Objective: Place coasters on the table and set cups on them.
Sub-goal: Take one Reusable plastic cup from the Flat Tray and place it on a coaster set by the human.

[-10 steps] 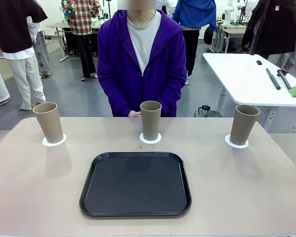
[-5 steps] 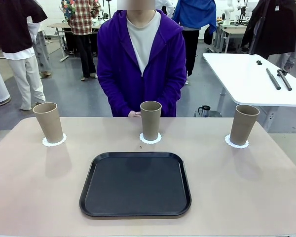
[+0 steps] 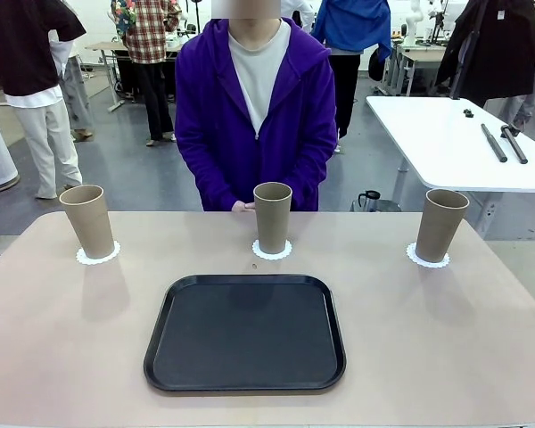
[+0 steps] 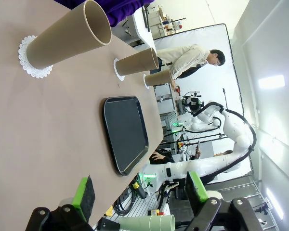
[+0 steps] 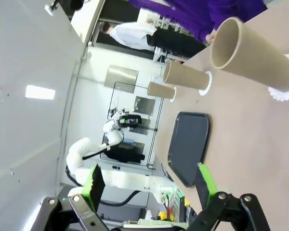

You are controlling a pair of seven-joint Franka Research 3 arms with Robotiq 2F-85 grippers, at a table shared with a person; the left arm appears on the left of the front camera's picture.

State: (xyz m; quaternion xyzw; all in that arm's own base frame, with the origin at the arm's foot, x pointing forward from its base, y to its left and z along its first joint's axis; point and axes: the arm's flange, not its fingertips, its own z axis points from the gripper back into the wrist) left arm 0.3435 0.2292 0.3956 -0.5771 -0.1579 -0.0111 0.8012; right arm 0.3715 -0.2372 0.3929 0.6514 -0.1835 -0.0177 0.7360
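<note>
Three tan cups stand upright on the table (image 3: 428,339), each on a white scalloped coaster: left cup (image 3: 87,221) on coaster (image 3: 98,256), middle cup (image 3: 272,218) on coaster (image 3: 272,251), right cup (image 3: 441,225) on coaster (image 3: 427,259). In the left wrist view my left gripper (image 4: 139,190) is open and holds nothing, back from the table's edge, with the nearest cup (image 4: 67,36) far ahead. My right gripper (image 5: 149,185) is likewise open and holds nothing, off the table's other end, far from its nearest cup (image 5: 253,55).
A black tray (image 3: 245,332) lies in the middle of the table near my side. A person in a purple jacket (image 3: 254,116) stands at the far edge behind the middle cup, hands (image 3: 242,206) low. A white table (image 3: 455,143) stands behind on the right.
A bit of my right gripper at the front view's right edge has drawn back out of the picture. Cups, coasters and the person have not moved.
</note>
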